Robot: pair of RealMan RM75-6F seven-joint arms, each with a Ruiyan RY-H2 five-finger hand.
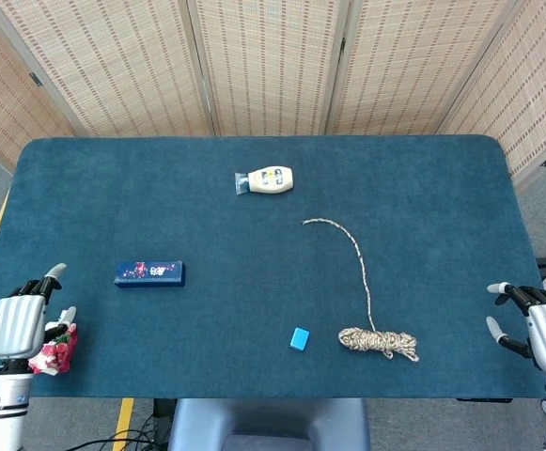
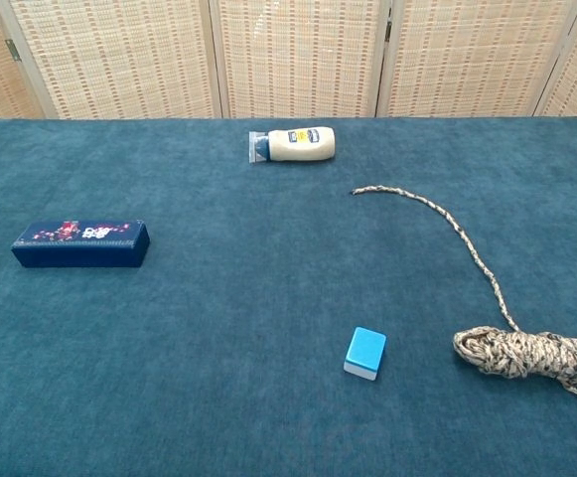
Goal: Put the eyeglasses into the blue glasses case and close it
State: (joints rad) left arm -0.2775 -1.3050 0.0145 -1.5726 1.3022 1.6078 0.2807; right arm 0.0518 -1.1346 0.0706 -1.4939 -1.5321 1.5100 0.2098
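Note:
The blue glasses case (image 1: 149,273) (image 2: 80,243) lies shut on the left part of the table, a long dark box with a patterned lid. No eyeglasses show in either view. My left hand (image 1: 19,324) hangs over the table's front left corner, well away from the case, fingers apart and holding nothing. At the front right edge my right hand (image 1: 540,326) is also empty with its fingers spread. Neither hand appears in the chest view.
A white mayonnaise bottle (image 1: 266,179) (image 2: 293,144) lies at the back middle. A coiled rope (image 1: 378,341) (image 2: 526,355) with a long tail sits front right. A small light blue block (image 1: 299,338) (image 2: 364,353) lies front middle. Green and red packets (image 1: 51,354) lie at the front left corner.

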